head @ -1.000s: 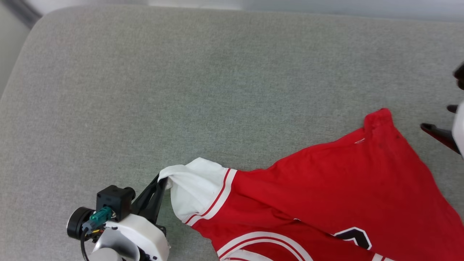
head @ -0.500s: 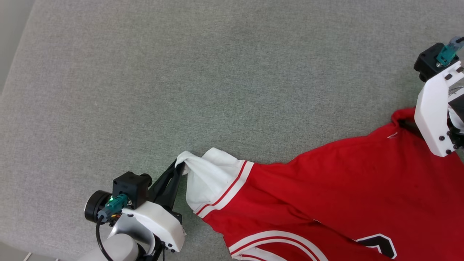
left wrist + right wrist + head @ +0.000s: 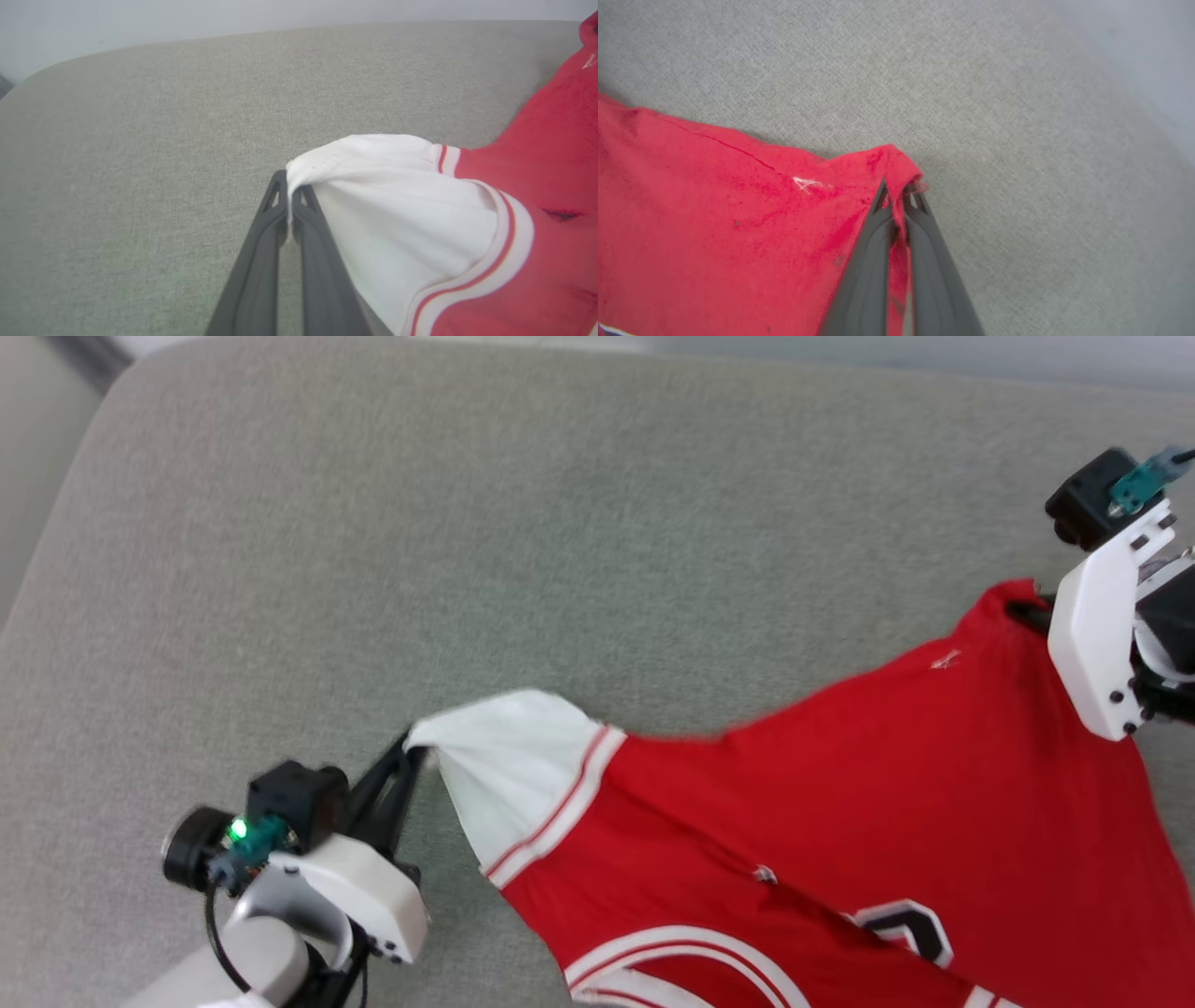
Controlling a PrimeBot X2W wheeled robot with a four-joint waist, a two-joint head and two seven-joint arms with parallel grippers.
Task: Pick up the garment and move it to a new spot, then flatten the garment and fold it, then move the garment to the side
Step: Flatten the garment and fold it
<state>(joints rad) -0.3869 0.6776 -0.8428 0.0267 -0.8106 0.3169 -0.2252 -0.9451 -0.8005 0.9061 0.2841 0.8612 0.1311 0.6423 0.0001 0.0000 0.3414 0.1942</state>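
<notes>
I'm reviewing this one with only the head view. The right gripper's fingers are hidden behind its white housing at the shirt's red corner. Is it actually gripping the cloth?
Observer: Yes. In the right wrist view the right gripper is shut, with a red corner of the garment pinched between its fingers.
Operator: And the left one: is it holding the sleeve or only touching it?
Observer: Holding. The left wrist view shows the left gripper shut, with the edge of the white sleeve bunched and clamped right at its tips.
</notes>
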